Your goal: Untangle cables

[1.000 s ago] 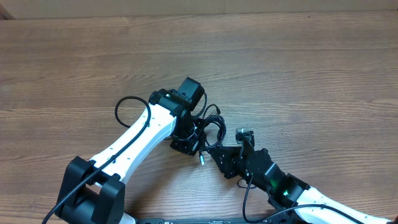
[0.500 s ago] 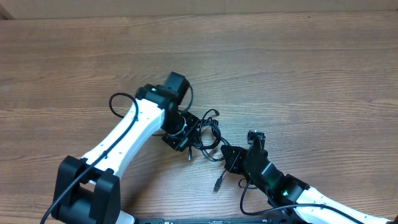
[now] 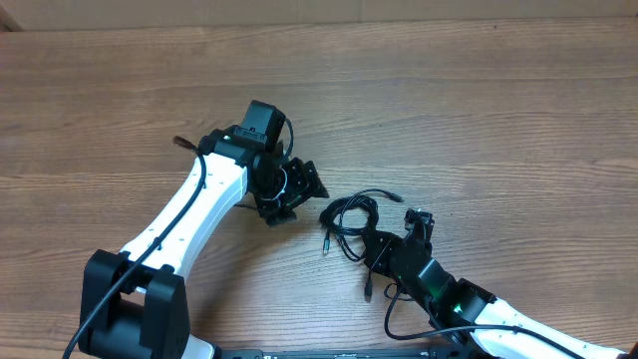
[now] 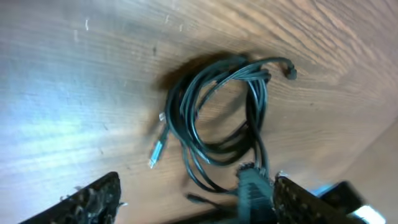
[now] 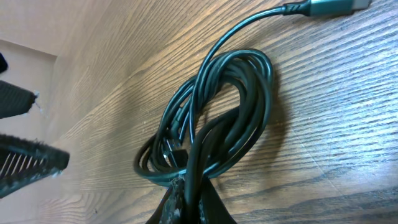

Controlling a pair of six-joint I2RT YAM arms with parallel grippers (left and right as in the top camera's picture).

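Two white robot arms lean over a broad wood-grain surface [image 3: 478, 90]; the left arm [image 3: 189, 214] reaches in from the lower left, the right arm [image 3: 508, 324] from the lower right corner; between their tips lie the cables [image 3: 349, 212], thin black cords looped into a small loose coil flat on the surface, closer to the right arm; the left jaws stand released, spread wide and empty near the coil's left edge, clear of it; the right jaws are clenched on a few strands at the coil's lower rim; one silver-ended plug [image 3: 324, 242] pokes out at the coil's left; another plug [image 5: 329, 6] trails off on its own lead.
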